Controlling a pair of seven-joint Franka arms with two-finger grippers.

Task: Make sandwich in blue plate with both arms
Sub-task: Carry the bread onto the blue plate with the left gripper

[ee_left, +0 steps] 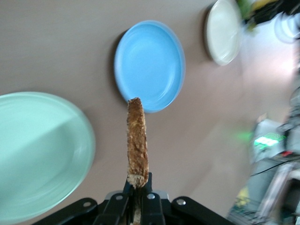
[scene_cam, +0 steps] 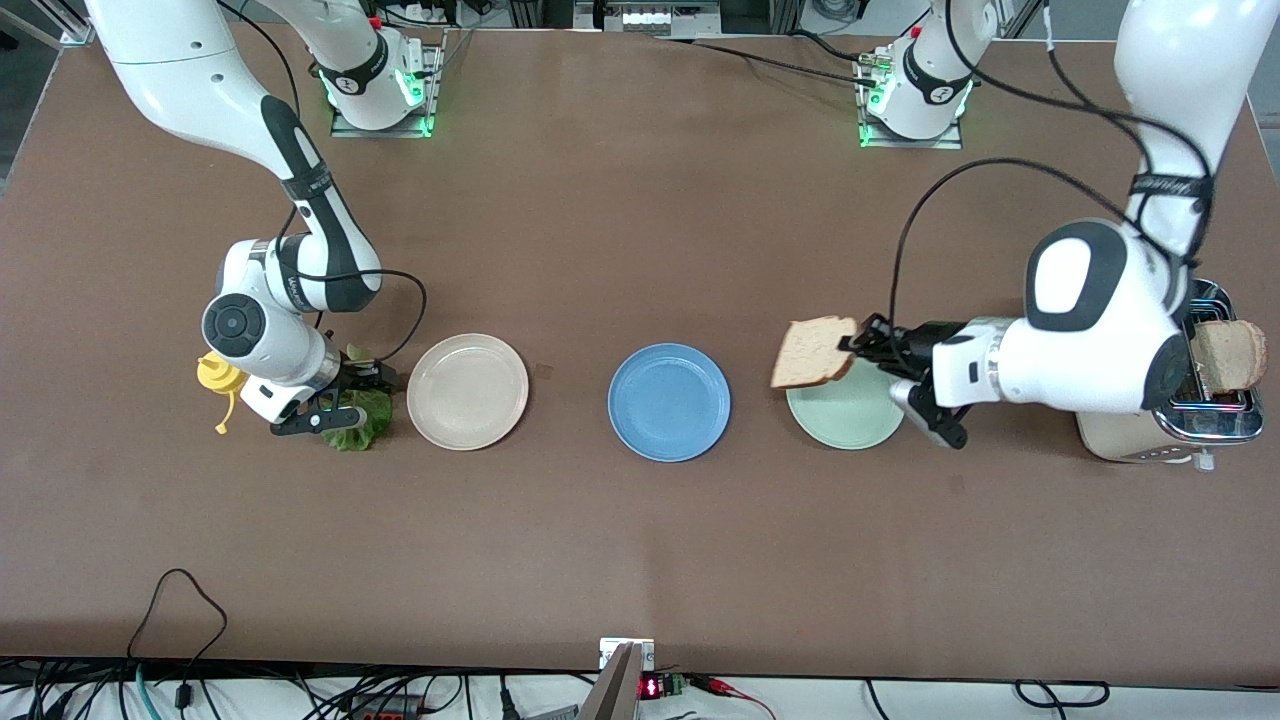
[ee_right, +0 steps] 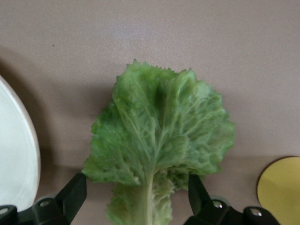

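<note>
My left gripper (scene_cam: pixel 862 346) is shut on one slice of light brown toast (scene_cam: pixel 815 352) and holds it in the air over the edge of the pale green plate (scene_cam: pixel 845 418). The left wrist view shows the slice edge-on (ee_left: pixel 137 140) in the gripper (ee_left: pixel 138 190), with the blue plate (ee_left: pixel 150 65) past it. The blue plate (scene_cam: pixel 668 402) lies bare at the table's middle. My right gripper (scene_cam: pixel 343 400) is open and low over a crinkled green lettuce leaf (scene_cam: pixel 355 422) on the table. Its fingers (ee_right: pixel 72 197) straddle the leaf's stem end (ee_right: pixel 159 136).
A cream-white plate (scene_cam: pixel 467 391) lies between the lettuce and the blue plate. A yellow-capped object (scene_cam: pixel 220 378) stands beside the right gripper. A toaster (scene_cam: pixel 1150 440) at the left arm's end of the table holds a second toast slice (scene_cam: pixel 1228 355).
</note>
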